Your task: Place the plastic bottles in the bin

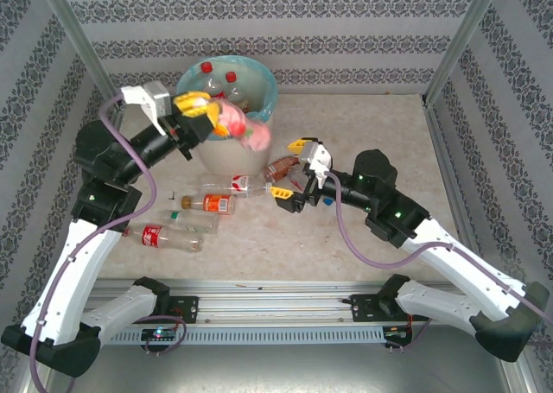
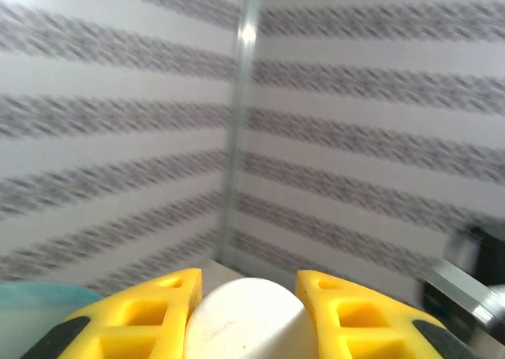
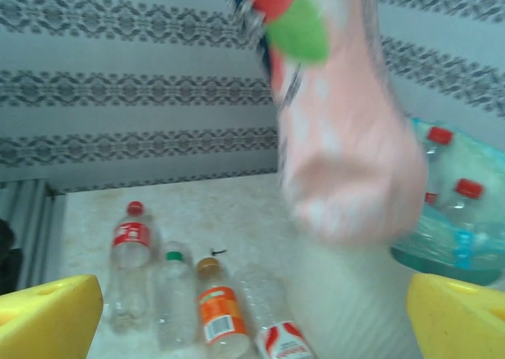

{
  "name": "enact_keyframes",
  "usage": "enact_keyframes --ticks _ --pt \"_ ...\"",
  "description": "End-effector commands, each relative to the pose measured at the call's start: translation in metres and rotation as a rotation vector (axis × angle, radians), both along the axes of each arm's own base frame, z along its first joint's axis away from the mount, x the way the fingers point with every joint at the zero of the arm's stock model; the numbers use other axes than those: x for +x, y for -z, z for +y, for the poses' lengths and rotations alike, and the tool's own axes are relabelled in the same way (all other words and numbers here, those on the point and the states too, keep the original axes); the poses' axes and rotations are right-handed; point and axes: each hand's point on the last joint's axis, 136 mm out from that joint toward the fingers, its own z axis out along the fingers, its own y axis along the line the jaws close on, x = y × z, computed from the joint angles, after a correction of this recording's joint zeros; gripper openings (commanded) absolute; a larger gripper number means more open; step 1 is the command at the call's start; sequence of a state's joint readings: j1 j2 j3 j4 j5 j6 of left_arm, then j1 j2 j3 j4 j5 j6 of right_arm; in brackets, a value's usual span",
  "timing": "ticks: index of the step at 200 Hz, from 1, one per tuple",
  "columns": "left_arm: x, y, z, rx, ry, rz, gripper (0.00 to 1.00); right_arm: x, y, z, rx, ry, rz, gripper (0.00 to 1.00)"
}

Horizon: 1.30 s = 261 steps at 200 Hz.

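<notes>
Table (image 1: 380,134): pale top with a stone pattern. Its bare part is at the far right, between the bin and the right frame post (image 1: 456,43). A metal rail (image 1: 276,311) runs along the near edge.
Bin (image 1: 223,155): stands far left of centre, near the back wall, with a blue-green bag folded over its rim. Red-capped bottles (image 1: 232,80) stand inside.
Left gripper (image 1: 207,115): raised beside the bin's near rim, clamped on the pink-labelled bottle. In the wrist view a white rounded part sits tightly between the yellow fingers (image 2: 158,315).
Right gripper (image 1: 288,167): high over the table, right of the bin, fingers spread wide and grasping nothing. A brown bottle (image 1: 275,168) lies well below them, not in contact.
Pink-labelled bottle (image 1: 249,129): in the air in front of the bin's wall, just outside the rim. It is blurred and its print is not readable.
Red-label bottle (image 1: 160,236): lies nearest the left arm. It has white script, too small to read.
Orange-label bottle (image 1: 212,203): lies on the left part of the table, text unreadable.
Red-and-white-label bottle (image 1: 232,184): lies just behind the orange one, near the bin's foot.
Green-capped bottle (image 3: 175,296): lies between the red-label and orange-label bottles.
</notes>
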<state>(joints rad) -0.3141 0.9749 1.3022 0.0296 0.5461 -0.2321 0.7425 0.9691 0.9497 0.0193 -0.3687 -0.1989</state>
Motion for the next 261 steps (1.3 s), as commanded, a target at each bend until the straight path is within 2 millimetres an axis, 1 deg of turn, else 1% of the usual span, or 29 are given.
enact_keyframes --ticks 1,14,38,54,74,95,112,133,150,162,199,220,243,261 --pt "0.031 -0.024 0.047 -0.043 -0.333 -0.026 0.0 0.017 0.013 -0.01 -0.054 0.114 -0.046 0.98" --pt "0.044 -0.033 0.054 -0.039 -0.394 -0.036 0.0 0.018 0.017 -0.01 -0.062 0.117 -0.047 0.98" --pt "0.077 -0.046 0.053 -0.025 -0.438 -0.037 0.0 0.018 0.025 -0.007 -0.08 0.107 -0.036 0.98" --pt "0.105 -0.045 0.047 -0.009 -0.444 -0.02 0.0 0.017 0.03 -0.006 -0.087 0.103 -0.03 0.98" --pt "0.145 -0.031 0.04 0.024 -0.458 0.041 0.0 0.016 0.036 -0.008 -0.095 0.107 -0.029 0.98" --pt "0.182 -0.009 0.032 0.044 -0.449 0.101 0.0 0.014 0.04 -0.014 -0.097 0.124 -0.031 0.98" --pt "0.208 0.015 0.021 0.079 -0.421 0.151 0.0 0.011 0.042 -0.019 -0.096 0.136 -0.034 0.98" --pt "0.232 0.047 0.005 0.109 -0.372 0.23 0.0 0.009 0.048 -0.026 -0.104 0.156 -0.037 0.98" --pt "0.248 0.07 -0.006 0.128 -0.328 0.268 0.0 0.008 0.051 -0.03 -0.114 0.167 -0.038 0.98" --pt "0.257 0.085 -0.013 0.149 -0.304 0.283 0.0 0.007 0.052 -0.032 -0.117 0.169 -0.04 0.98" --pt "0.282 0.134 -0.021 0.208 -0.296 0.36 0.0 0.005 0.06 -0.036 -0.135 0.182 -0.033 0.98" --pt "0.292 0.162 -0.025 0.246 -0.292 0.411 0.0 0.006 0.064 -0.036 -0.142 0.183 -0.029 0.98" --pt "0.302 0.194 -0.023 0.291 -0.311 0.46 0.0 0.006 0.068 -0.035 -0.155 0.18 -0.03 0.98" --pt "0.308 0.22 -0.025 0.328 -0.306 0.502 0.0 0.008 0.072 -0.034 -0.168 0.176 -0.028 0.98"
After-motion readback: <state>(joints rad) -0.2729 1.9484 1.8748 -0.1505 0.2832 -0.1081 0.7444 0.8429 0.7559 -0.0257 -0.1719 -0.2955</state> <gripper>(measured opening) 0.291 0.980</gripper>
